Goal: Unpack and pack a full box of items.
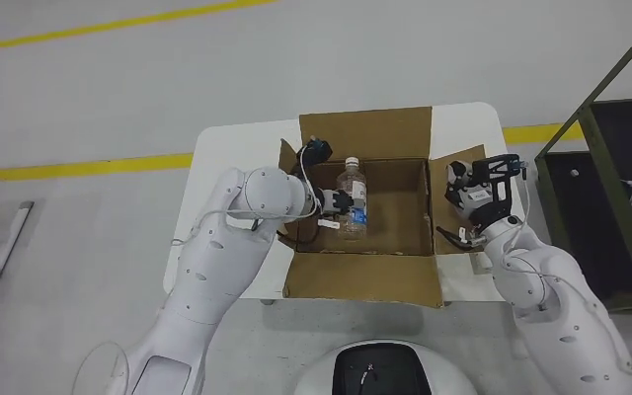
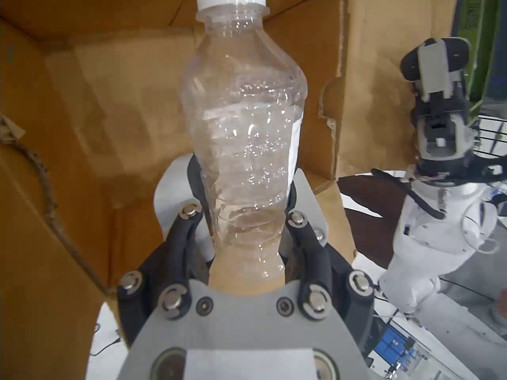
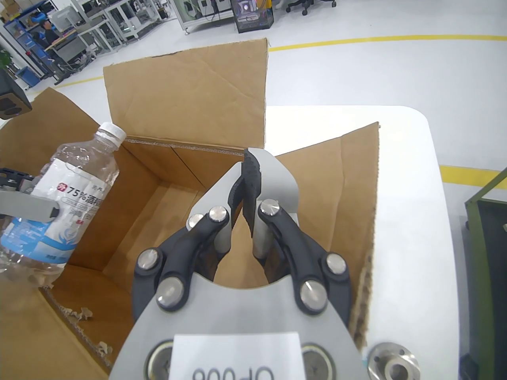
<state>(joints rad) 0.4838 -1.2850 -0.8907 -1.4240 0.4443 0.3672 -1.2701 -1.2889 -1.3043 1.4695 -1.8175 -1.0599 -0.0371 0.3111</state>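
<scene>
The left gripper (image 2: 245, 199) holds the clear bottle (image 2: 243, 120) by its lower body, jaws clamped on it. The bottle (white cap, printed label) is over the left part of the open cardboard box (image 1: 395, 212). The right gripper (image 3: 249, 183) is above the box's right flap, jaws closed and empty. The box stands on the white table (image 1: 237, 158).

Robotics lab — workbenches (image 3: 122, 17), floor tape (image 3: 376, 38)

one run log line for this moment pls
left gripper: shut on bottle above open box | right gripper: shut, empty, beside box
</scene>
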